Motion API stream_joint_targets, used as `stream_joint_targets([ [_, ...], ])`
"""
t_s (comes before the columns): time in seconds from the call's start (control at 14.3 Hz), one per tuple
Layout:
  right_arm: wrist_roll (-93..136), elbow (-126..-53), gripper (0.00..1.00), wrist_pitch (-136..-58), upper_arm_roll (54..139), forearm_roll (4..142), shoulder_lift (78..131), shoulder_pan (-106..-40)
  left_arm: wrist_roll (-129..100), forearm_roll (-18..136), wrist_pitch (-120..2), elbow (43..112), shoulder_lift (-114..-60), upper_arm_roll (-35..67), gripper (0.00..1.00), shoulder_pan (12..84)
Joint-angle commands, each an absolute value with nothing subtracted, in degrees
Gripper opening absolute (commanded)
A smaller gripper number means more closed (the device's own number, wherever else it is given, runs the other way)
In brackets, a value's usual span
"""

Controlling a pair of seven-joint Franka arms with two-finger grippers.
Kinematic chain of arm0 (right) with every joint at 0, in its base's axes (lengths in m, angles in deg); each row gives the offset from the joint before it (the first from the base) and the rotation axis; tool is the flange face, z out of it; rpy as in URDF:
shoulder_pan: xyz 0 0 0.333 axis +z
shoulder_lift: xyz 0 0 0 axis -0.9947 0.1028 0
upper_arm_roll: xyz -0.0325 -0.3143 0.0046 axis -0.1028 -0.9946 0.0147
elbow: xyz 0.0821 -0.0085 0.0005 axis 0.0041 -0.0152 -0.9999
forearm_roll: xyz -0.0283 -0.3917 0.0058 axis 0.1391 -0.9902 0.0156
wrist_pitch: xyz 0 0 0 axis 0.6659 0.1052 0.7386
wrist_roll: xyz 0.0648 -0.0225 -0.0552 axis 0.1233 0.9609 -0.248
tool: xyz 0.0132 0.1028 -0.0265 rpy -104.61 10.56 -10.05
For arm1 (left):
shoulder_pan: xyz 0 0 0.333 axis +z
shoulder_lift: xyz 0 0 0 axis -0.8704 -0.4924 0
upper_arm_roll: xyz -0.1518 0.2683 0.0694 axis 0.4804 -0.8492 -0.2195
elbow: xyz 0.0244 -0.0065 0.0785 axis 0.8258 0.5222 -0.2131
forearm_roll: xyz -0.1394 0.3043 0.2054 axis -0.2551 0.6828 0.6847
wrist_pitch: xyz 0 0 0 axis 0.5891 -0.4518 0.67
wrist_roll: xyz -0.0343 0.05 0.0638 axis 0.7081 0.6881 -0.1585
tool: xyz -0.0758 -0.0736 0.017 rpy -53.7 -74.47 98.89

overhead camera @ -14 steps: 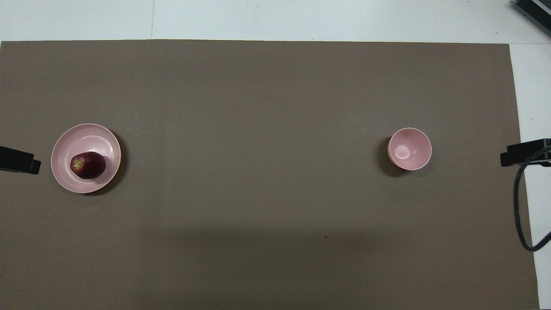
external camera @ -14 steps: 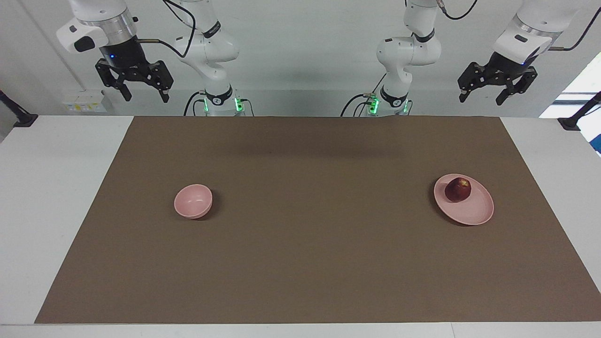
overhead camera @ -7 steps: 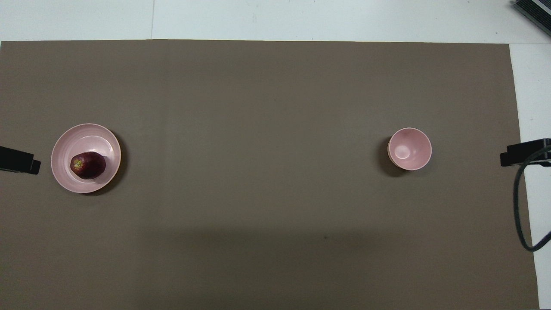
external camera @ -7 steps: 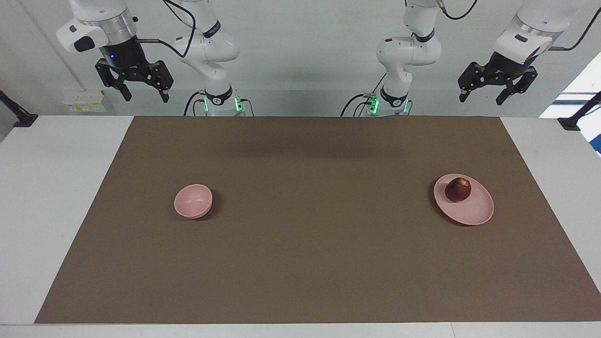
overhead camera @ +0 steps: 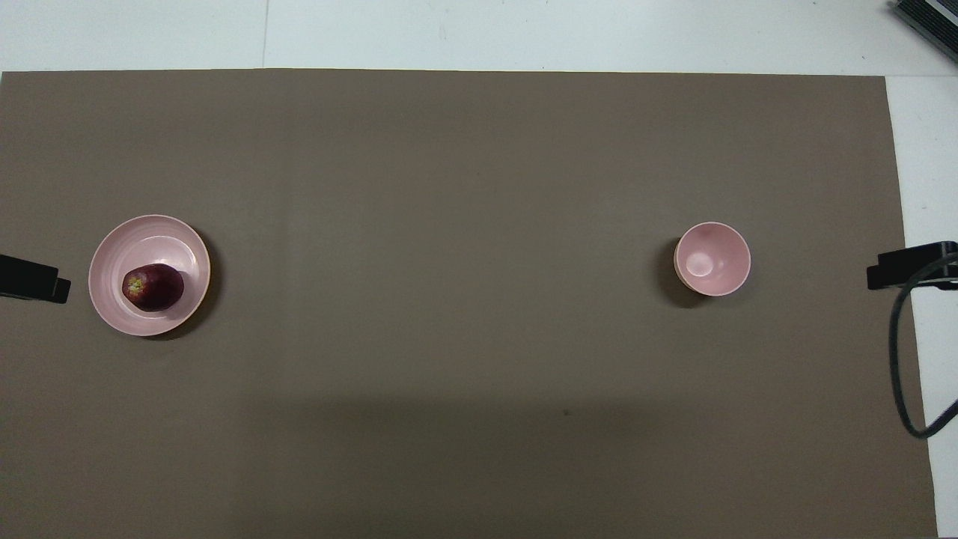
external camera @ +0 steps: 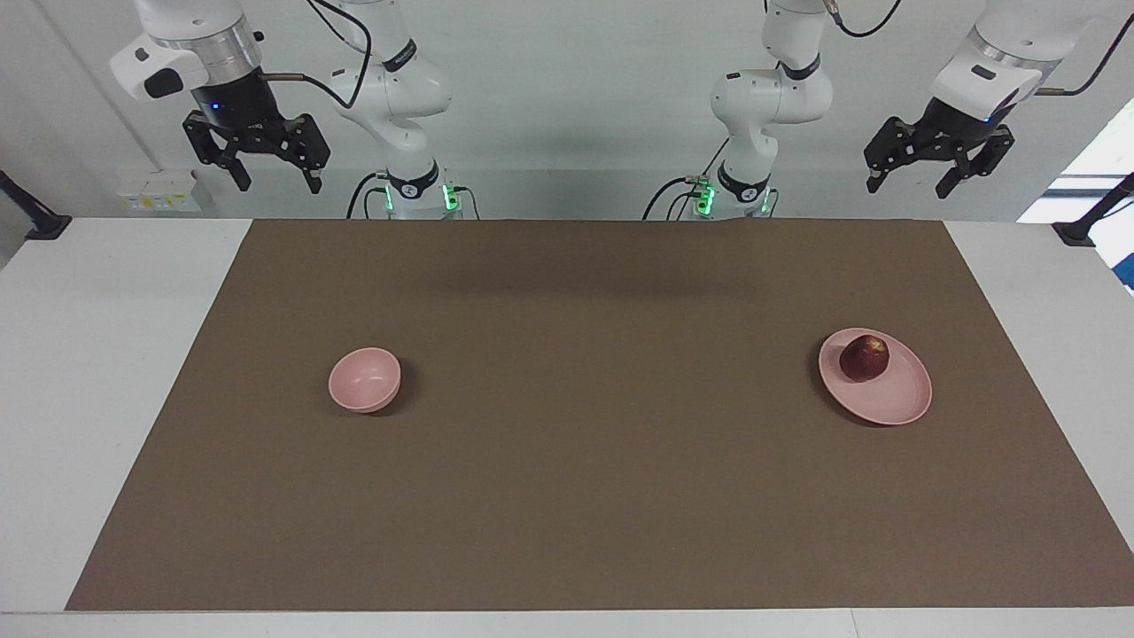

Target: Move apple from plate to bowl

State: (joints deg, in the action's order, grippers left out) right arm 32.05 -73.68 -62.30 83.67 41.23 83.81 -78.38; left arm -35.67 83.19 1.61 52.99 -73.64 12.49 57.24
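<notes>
Dark red, the apple (external camera: 864, 357) sits on my pale pink plate (external camera: 895, 403) toward the left arm's end of the brown mat (external camera: 567, 496) covering the surface. I see the pink bowl (external camera: 364, 379) well apart, toward the right arm's end. Left gripper (external camera: 912, 184) and right gripper (external camera: 276, 182) both hang raised near their bases, jaws spread, holding nothing.
</notes>
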Motion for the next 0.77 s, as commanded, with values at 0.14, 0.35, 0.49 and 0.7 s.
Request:
stream_joint_targets([
  [0.14, 30.4, -74.6, 1.0, -62.9, 83.8, 42.0, 83.0, -78.7, -36.1, 84.0, 0.9, 54.8, -72.2, 12.7, 1.0, 57.6],
  [0.35, 30.5, -74.7, 1.0, -62.9, 83.9, 42.0, 83.0, -78.7, -36.3, 83.8, 1.3, 55.2, -72.0, 12.7, 1.0, 57.7],
  [0.49, 30.5, -74.6, 1.0, -62.9, 83.8, 42.0, 83.0, -78.7, -36.4, 83.7, 1.3, 55.2, -72.0, 12.7, 1.0, 57.7],
  [0.7, 30.5, -74.6, 1.0, -62.9, 83.8, 42.0, 83.0, -78.7, -36.4, 83.6, 0.9, 55.6, -71.9, 12.7, 1.0, 57.7],
])
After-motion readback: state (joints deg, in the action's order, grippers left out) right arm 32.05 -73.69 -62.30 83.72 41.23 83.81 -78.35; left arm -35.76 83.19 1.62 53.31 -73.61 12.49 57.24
